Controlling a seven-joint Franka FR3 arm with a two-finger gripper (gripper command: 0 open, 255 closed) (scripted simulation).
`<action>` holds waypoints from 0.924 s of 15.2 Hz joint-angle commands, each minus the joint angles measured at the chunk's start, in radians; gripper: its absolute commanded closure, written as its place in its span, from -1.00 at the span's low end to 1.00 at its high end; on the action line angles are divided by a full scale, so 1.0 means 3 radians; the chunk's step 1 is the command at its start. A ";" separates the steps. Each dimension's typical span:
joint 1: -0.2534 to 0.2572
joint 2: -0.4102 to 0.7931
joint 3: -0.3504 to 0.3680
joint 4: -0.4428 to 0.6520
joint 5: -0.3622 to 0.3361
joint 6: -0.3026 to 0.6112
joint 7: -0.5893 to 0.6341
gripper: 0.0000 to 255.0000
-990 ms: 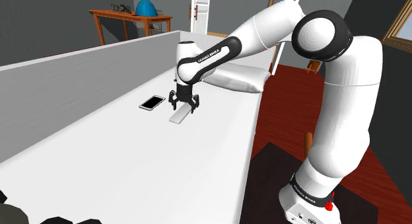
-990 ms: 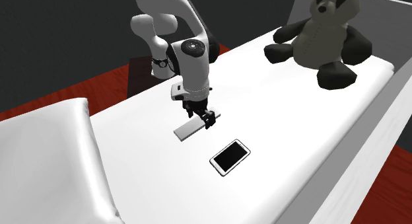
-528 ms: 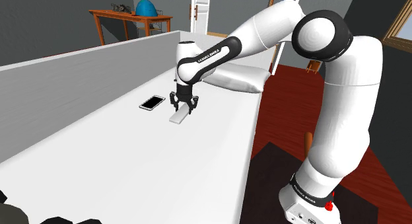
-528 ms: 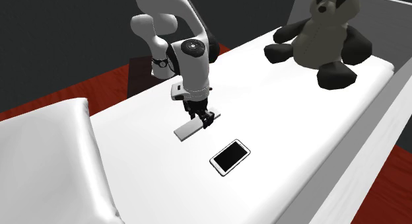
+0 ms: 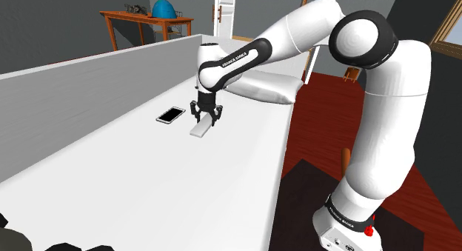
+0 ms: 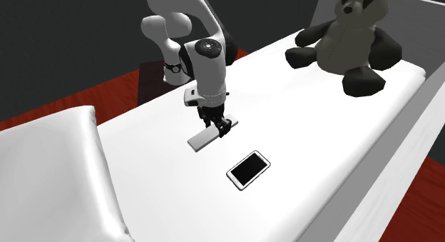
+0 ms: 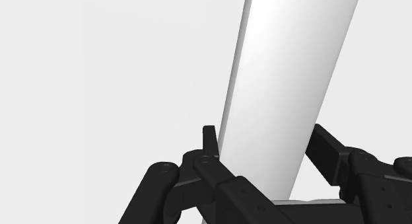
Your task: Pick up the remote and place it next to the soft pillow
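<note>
The remote (image 5: 200,129) is a flat pale grey bar lying on the white bed (image 5: 148,175). My gripper (image 5: 205,121) stands upright over its far end, shut on it. In the wrist view the two black fingers (image 7: 210,142) press against the long sides of the remote (image 7: 290,84), with the gripper (image 7: 264,133) straddling it. From the second exterior view the gripper (image 6: 222,128) clasps the remote (image 6: 207,139) at the end nearer the arm. The soft white pillow (image 5: 266,86) lies beyond the gripper; it also shows as the pillow (image 6: 50,176) at that view's left.
A phone (image 5: 171,115) with a black screen lies flat beside the remote, also seen as the phone (image 6: 249,169). A black-and-white plush bear (image 6: 349,41) sits at the bed's far end. A grey headboard wall (image 5: 89,79) runs along the bed. Red floor (image 5: 318,138) lies past the bed edge.
The fingers have closed from wide apart onto the remote's sides. The remote lies in the same spot on the bed, and the arm has barely shifted.
</note>
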 commanded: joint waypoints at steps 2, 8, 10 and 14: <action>-0.0007 -0.0074 0.0012 0.0038 0.0029 -0.0107 -0.0014 1.00; -0.0020 -0.0193 0.0029 0.0158 0.0078 -0.0341 -0.0044 1.00; -0.0023 -0.0228 0.0033 0.0205 0.0093 -0.0421 -0.0052 1.00; -0.0028 -0.0290 0.0040 0.0307 0.0118 -0.0582 -0.0067 1.00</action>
